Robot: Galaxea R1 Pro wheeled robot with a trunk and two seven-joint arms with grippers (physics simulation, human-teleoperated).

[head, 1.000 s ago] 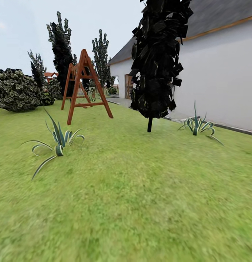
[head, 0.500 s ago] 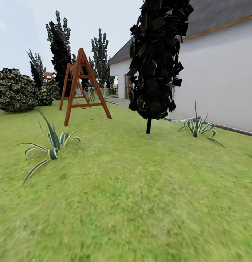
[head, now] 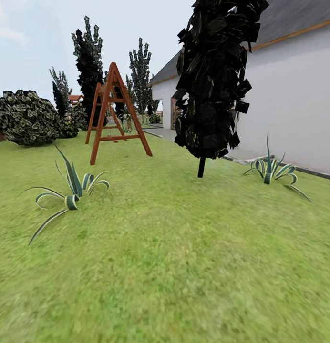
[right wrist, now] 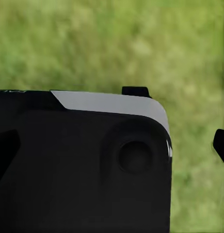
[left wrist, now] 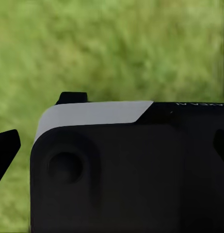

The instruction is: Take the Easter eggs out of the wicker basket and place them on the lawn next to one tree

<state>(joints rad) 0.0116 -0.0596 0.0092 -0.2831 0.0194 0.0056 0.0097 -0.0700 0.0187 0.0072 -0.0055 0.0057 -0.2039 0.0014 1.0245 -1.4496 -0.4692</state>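
The lawn (head: pixel 184 267) spreads bright green across the head view and lies blurred behind both wrist cameras. The Easter eggs and the wicker basket are out of view. My left gripper (left wrist: pixel 112 148) is open, its black fingertips (left wrist: pixel 6 150) far apart at the picture's two edges, with a black and grey housing (left wrist: pixel 126 165) between them. My right gripper (right wrist: pixel 112 145) is open in the same way, one fingertip (right wrist: pixel 221 144) standing out against the grass. Neither holds anything.
A narrow black conifer (head: pixel 215 81) stands ahead right, beside a white house wall (head: pixel 293 100). A red-brown wooden swing frame (head: pixel 118 112) stands ahead left. Spiky striped plants sit on the grass at left (head: pixel 72 190) and right (head: pixel 272 169). A round bush (head: pixel 26 116) and further conifers (head: pixel 88 62) lie beyond.
The whole head view has shifted: first the plants came a little nearer, then everything slid slightly right and down, so the camera has moved. Nothing in the scene itself has moved.
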